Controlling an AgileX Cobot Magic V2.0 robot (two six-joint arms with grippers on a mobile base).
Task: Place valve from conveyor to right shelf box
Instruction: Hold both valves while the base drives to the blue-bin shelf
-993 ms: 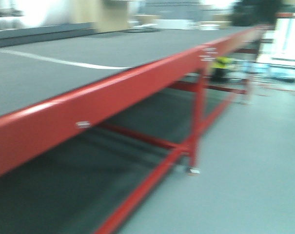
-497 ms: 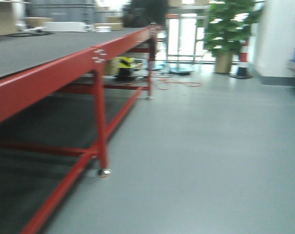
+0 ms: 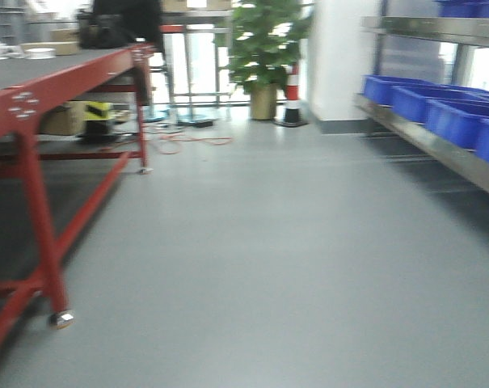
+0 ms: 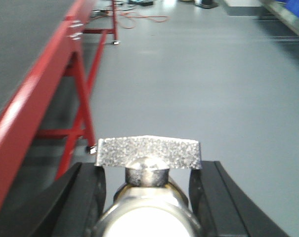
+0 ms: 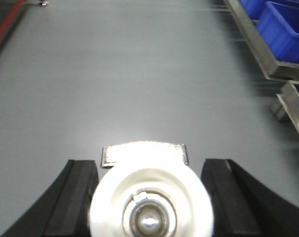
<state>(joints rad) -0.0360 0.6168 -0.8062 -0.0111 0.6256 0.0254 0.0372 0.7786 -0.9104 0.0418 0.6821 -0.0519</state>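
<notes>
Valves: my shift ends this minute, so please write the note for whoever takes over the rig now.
Left gripper: shut on a metal valve.
Right gripper: shut on a white-faced valve.
The conveyor is to the left, and the shelf with blue boxes is to the right, across open floor.
Done: both valves picked up.
Left: reach the shelf and release the valves into a box.

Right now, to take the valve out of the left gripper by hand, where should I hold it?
Probably the flat, rough handle, from the front, facing the left gripper. It juts past the fingers, while the round body of the valve sits hemmed between them.
</notes>
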